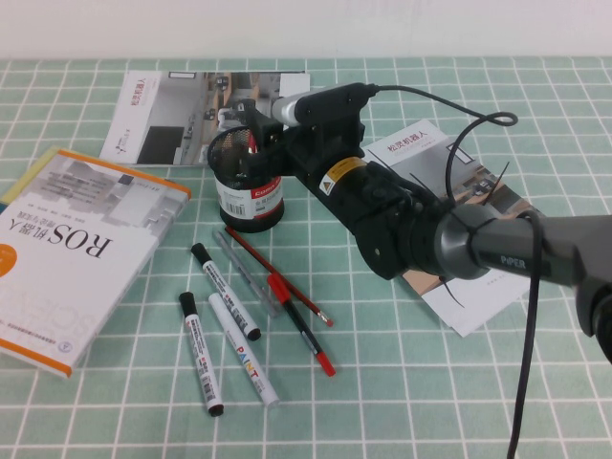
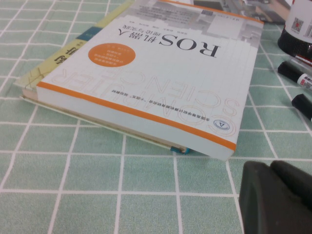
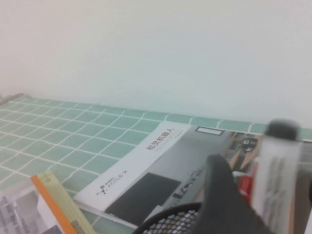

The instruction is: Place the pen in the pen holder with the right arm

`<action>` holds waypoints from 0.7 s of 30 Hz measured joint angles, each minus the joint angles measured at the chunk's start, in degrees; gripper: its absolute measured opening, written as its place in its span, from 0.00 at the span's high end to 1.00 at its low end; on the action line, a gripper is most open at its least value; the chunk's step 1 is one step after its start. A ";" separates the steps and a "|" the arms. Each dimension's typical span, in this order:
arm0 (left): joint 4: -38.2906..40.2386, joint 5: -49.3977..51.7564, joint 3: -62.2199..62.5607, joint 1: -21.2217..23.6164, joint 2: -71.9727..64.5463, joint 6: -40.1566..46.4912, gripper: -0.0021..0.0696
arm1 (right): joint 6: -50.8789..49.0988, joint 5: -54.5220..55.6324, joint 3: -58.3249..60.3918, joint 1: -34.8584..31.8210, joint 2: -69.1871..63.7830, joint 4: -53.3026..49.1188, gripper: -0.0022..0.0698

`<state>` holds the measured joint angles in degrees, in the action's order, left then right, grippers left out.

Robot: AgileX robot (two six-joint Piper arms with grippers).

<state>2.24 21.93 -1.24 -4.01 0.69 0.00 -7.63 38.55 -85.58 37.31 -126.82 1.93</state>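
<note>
Closest to me, my left jaws [image 2: 271,170] rest low over the bench [image 1: 402,382], near the corner of a book [image 2: 146,78]. They look pressed together and hold nothing.

Further out, several loose markers [image 1: 225,292] and red pens [image 1: 301,325] lie scattered on the bench, just in front of the holder [image 1: 251,196]. None of them is the one I am to place.

Beyond them my right arm [image 1: 402,225] reaches in from the right. My right jaws [image 1: 254,158] hang right above the holder's open mouth. From the wrist camera, the pen [image 3: 275,170] stands upright, black cap on top, with its lower part down behind the mesh rim. It is just beside one of my fingers [image 3: 219,195]. The jaws are parted, not clamping it.

I judge the task nearly done: the pen is in the holder. What is left is to lift the arm clear without tipping the holder.

Farthest away, two brochures [image 1: 163,115] lie flat near the wall.
</note>
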 joint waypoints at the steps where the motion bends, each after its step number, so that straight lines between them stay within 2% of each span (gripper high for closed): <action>1: 0.00 0.00 0.00 0.00 0.00 0.00 0.98 | 0.00 0.00 0.00 0.00 0.00 0.16 0.49; 6: 0.00 0.00 0.00 0.00 0.00 0.00 0.98 | 0.00 -0.16 0.00 0.00 0.39 0.53 0.46; 11: 0.00 0.00 0.00 0.00 0.00 0.00 0.98 | -0.23 -4.64 0.00 0.00 4.71 -1.93 0.48; 14: 0.00 0.00 0.00 0.00 0.00 0.00 0.98 | -4.65 -12.37 0.00 0.00 9.31 -7.30 0.60; 18: 0.00 0.00 0.00 0.00 0.00 0.00 0.98 | -13.93 -26.12 0.00 0.28 17.28 -19.83 0.87; 21: 0.00 0.00 0.00 0.00 0.00 0.00 0.98 | -18.53 -38.15 0.00 1.42 23.16 -26.90 0.96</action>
<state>2.24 21.93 -1.24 -4.01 0.69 0.00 -26.16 0.39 -85.58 38.74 -103.66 -24.97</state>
